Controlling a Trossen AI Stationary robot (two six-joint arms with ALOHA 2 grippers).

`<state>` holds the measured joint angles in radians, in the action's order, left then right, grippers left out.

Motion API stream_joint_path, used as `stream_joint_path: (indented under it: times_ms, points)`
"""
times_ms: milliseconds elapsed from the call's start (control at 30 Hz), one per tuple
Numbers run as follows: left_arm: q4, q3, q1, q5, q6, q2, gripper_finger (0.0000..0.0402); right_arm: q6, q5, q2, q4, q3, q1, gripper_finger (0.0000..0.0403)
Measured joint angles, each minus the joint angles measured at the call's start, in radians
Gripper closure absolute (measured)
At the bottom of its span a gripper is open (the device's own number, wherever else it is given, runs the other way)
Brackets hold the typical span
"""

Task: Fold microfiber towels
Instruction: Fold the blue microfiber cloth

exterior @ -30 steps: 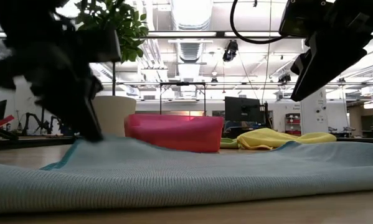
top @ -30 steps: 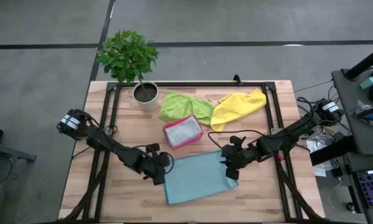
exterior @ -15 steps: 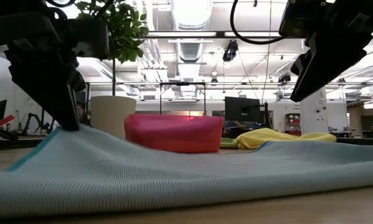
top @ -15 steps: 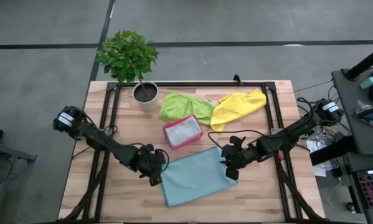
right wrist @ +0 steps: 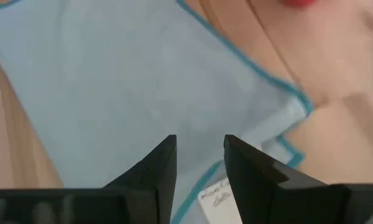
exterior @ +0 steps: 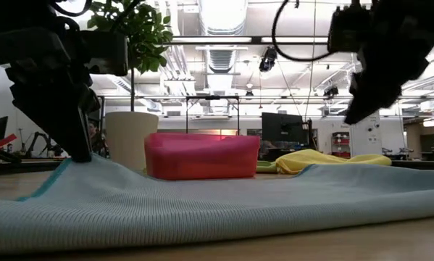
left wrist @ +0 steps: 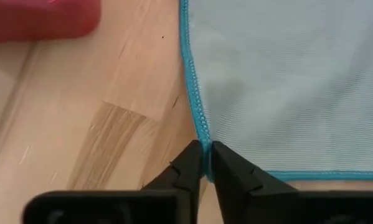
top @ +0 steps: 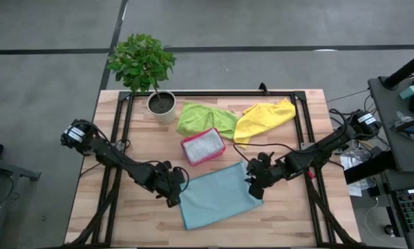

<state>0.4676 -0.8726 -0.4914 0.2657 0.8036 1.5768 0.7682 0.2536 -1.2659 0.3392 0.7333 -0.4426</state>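
Left side of the table: the left gripper sits low at the left edge of the teal-blue towel, its fingers nearly together and pinching the darker stitched hem at a corner; in the low view the cloth rises slightly toward this gripper. Centre front: the teal-blue towel lies spread nearly flat on the wooden table, tilted so that its corners point obliquely; a small white label shows at its folded-over corner in the right wrist view. Centre: a pink tray with a pale grey towel inside it rests just behind the teal-blue towel, apart from it. Rear, left to right: a potted plant at the back left corner; a crumpled lime green towel beside the pot; a crumpled yellow towel touching the green one. Right: the right gripper hangs above the right edge of the teal-blue towel, its fingers moderately apart and holding nothing; in the low view it is clear of the cloth.
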Motion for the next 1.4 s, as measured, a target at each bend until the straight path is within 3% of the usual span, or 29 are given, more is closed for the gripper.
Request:
stream_joint_path:
  times_ms: [267, 400, 533, 700, 900, 1200, 1400]
  points:
    - [-0.005, -0.018, 0.001, -0.002, -0.006, -0.003, 0.0277, 0.174, -0.018, 0.0, -0.001, -0.087, 0.001, 0.0259]
    - [-0.005, -0.051, 0.001, -0.004, -0.032, -0.003, 0.025, 0.174, 0.007, 0.0, -0.058, -0.14, 0.029, 0.0231]
    - [-0.018, -0.089, 0.001, 0.001, -0.034, -0.003, 0.0247, 0.115, 0.02, 0.0, -0.16, -0.197, 0.081, 0.0207]
    - [-0.162, -0.097, 0.001, 0.024, -0.101, 0.008, 0.0247, -0.001, 0.018, 0.0, -0.317, -0.277, 0.164, 0.0194]
    - [-0.257, -0.096, 0.001, 0.031, -0.136, 0.014, 0.0247, -0.172, -0.081, 0.0, -0.437, -0.315, 0.263, 0.0193]
    - [-0.232, -0.067, 0.001, 0.033, -0.137, 0.014, 0.0247, -0.373, -0.193, 0.0, -0.52, -0.327, 0.332, 0.0193]
    - [-0.086, -0.038, 0.001, 0.034, -0.093, 0.014, 0.0247, -0.421, -0.202, 0.0, -0.581, -0.334, 0.342, 0.0201]
